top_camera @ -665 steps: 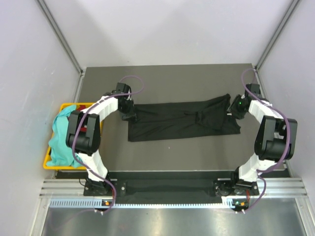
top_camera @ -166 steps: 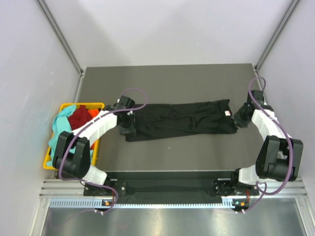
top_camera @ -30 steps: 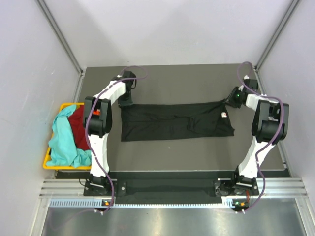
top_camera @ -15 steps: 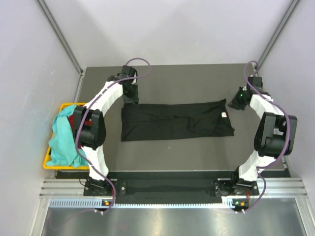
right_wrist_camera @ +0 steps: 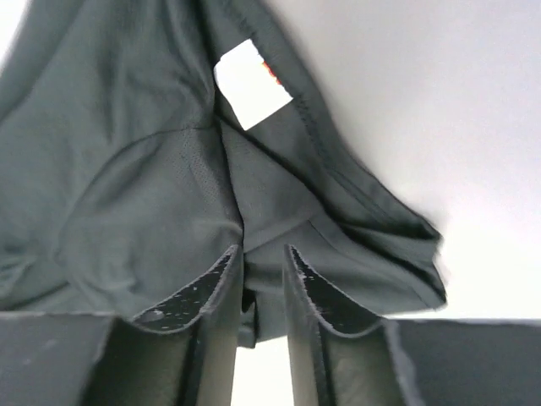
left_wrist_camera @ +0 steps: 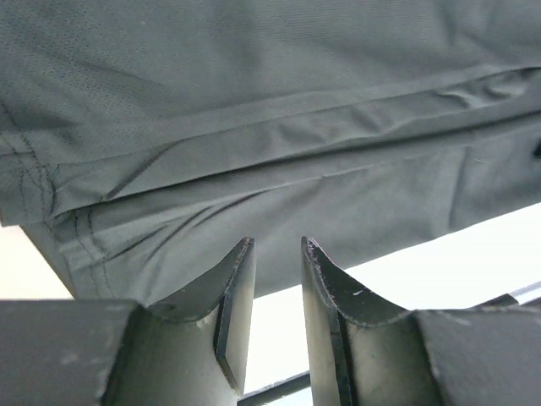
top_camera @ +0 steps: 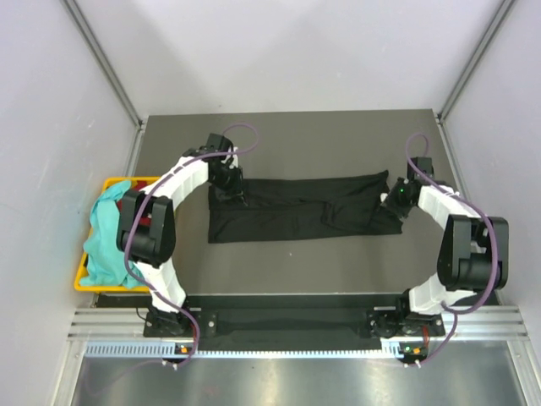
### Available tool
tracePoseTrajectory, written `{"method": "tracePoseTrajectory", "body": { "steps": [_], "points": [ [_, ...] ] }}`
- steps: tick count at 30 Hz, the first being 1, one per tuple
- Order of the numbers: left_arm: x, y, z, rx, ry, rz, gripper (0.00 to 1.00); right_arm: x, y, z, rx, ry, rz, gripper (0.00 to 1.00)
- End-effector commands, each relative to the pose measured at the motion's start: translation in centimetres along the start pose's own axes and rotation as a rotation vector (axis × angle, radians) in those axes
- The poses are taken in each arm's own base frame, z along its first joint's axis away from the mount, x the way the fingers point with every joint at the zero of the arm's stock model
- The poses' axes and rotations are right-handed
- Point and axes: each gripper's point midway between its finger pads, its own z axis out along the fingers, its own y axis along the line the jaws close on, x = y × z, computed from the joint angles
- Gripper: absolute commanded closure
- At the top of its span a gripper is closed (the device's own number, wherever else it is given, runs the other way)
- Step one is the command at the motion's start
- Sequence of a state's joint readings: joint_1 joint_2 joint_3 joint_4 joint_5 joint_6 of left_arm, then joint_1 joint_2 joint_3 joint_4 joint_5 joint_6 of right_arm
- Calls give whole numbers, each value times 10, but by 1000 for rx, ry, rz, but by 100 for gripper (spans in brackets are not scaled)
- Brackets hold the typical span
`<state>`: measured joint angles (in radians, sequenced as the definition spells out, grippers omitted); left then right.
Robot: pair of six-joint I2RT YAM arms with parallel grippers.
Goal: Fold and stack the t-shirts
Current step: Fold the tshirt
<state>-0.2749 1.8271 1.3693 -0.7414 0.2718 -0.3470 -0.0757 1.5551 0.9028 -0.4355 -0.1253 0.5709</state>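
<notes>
A yellow basket (top_camera: 148, 179) at the tabletop's (top_camera: 338, 144) left edge holds a teal t-shirt (top_camera: 101, 241), while the black t-shirt (top_camera: 296, 207) lies mid-tabletop, its white label (right_wrist_camera: 252, 85) clearest from the right wrist, with the left gripper (left_wrist_camera: 276, 244) slightly spread and the right gripper's (right_wrist_camera: 260, 249) grip impossible to tell.

the top view is lit evenly and softly; in the wrist views the table (left_wrist_camera: 473, 254) is overexposed white, the fingertips clear

Dark grey table (top_camera: 287, 135) between pale walls (top_camera: 51, 127)

Beyond the black t-shirt (top_camera: 296, 211) the table (top_camera: 287, 139) lies open (basket (top_camera: 127, 180) hems the left).
</notes>
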Motion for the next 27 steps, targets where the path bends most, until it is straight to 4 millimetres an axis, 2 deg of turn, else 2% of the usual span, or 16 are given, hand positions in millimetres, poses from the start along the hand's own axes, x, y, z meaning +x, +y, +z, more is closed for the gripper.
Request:
{"method": "tracePoseTrajectory", "body": {
  "steps": [1,5,9,13,15,19,27],
  "points": [
    [-21,-20,-29,76,-125,33,67,-18,-5,-24,52,-111,90,72],
    [-23,-21,-35,73,-147,41,67,-19,-12,-35,69,-166,170,67],
    [-24,-19,-37,59,-141,47,67,-11,-28,-35,128,-169,211,66],
    [-28,-27,-46,86,-167,55,67,-4,-42,-38,160,-204,272,61],
    [-26,-31,-49,108,-172,51,67,3,-48,-34,167,-201,290,58],
    [-20,-34,-49,129,-167,52,67,4,-53,-28,156,-233,338,55],
    [-16,-29,-50,104,-169,52,67,10,-69,-9,176,-251,366,57]
  ]
}}
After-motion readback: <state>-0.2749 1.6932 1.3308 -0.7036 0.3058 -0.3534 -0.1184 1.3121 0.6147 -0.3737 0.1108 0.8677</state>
